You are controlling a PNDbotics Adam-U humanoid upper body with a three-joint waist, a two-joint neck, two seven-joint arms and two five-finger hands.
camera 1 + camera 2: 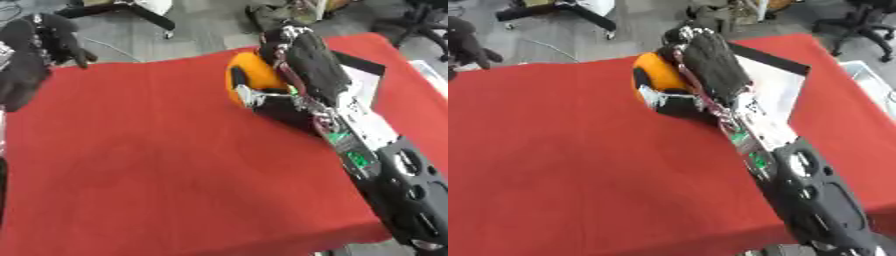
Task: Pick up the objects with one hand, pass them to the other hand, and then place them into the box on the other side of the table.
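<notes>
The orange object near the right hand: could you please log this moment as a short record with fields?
object: orange round object, on the red tablecloth
right hand: right hand curled round the orange object, thumb at its near side
left hand: left hand raised at the upper left corner, fingers relaxed, holding nothing
box: white box with a dark rim, behind the right hand, partly hidden
transfer: not yet done

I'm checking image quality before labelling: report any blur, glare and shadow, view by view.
Left eye view: soft all over, right hand and orange object smeared; no glare on the red cloth. Right eye view: equally soft; a dark shadow beneath the hand; left hand cropped at the corner.
</notes>
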